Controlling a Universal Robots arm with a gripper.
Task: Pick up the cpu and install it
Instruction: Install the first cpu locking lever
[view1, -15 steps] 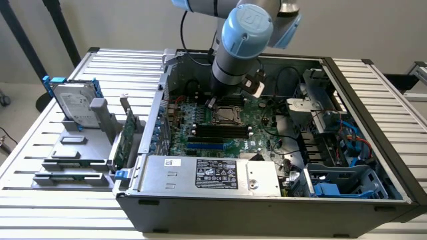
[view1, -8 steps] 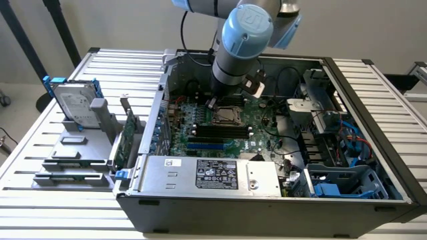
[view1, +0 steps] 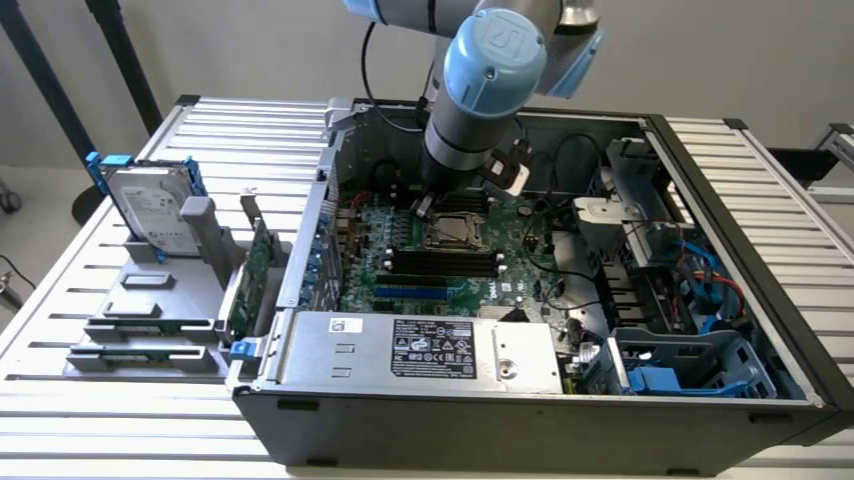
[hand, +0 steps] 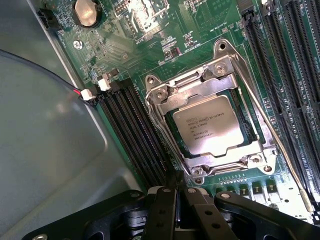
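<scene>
The cpu (hand: 207, 125), a square chip with a shiny silver-grey top, lies flat in the motherboard socket, and the metal retention frame (hand: 162, 92) is closed around its edges. My gripper (hand: 176, 184) hangs just off one side of the socket, its black fingers (hand: 165, 205) pressed together with nothing between them. In the exterior view the arm reaches down into the open computer case, with the gripper (view1: 430, 203) just above the board and beside the socket and cpu (view1: 461, 232).
Black memory slots (hand: 135, 135) flank the socket, and a thin lever (hand: 272, 135) runs along its other side. A power supply (view1: 427, 345) sits at the case front. Outside the case, on the exterior view's left, a hard drive (view1: 147, 205) and a green card (view1: 254, 275) stand in a holder.
</scene>
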